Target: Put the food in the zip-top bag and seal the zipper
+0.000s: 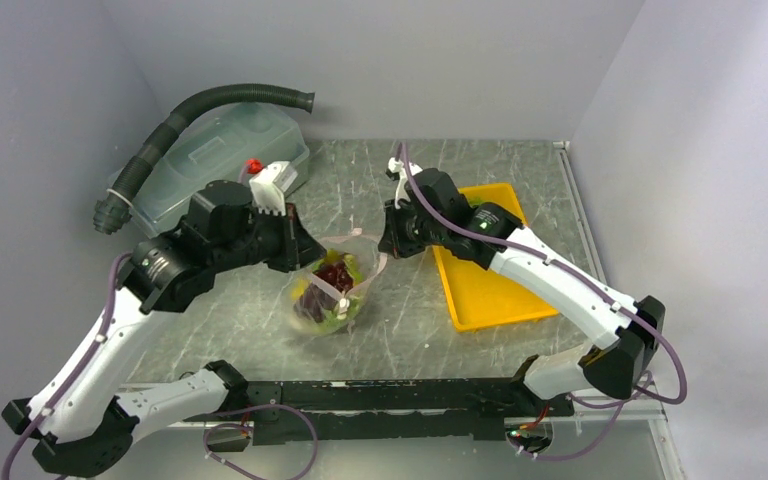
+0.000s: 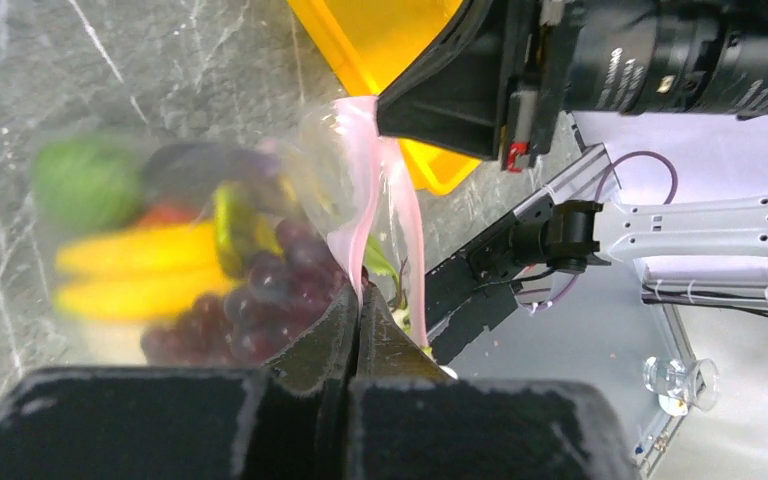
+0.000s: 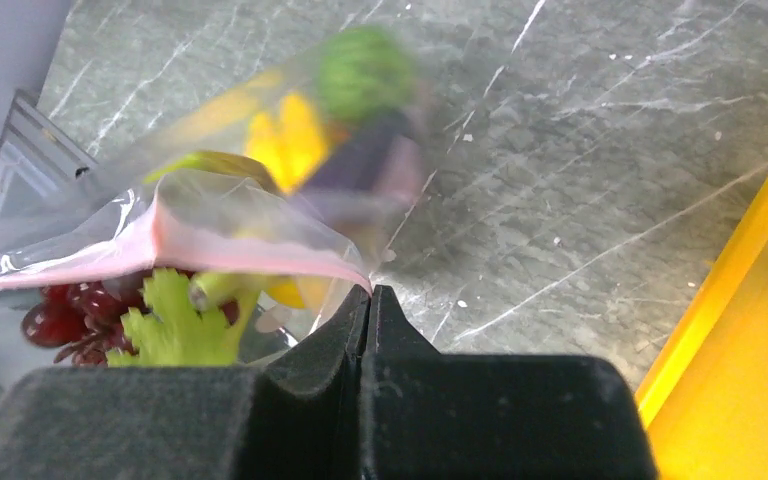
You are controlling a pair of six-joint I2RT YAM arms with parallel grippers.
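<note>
The clear zip-top bag (image 1: 332,290) hangs between both arms at the table's middle, its mouth up. Food fills it: dark purple grapes (image 2: 260,300), yellow bananas (image 2: 130,270), a round green vegetable (image 2: 80,180), leafy greens (image 3: 175,325). The pink zipper (image 2: 365,190) runs along the mouth. My left gripper (image 2: 358,300) is shut on the zipper strip at the bag's left end. At the opposite end my right gripper (image 3: 368,292) is shut on the zipper (image 3: 250,250). Between the two grips the mouth gapes a little.
A yellow tray (image 1: 485,270) lies right of the bag, under the right arm. A translucent lidded tub (image 1: 215,160) and a dark corrugated hose (image 1: 190,115) sit at the back left. Walls close in behind and on both sides.
</note>
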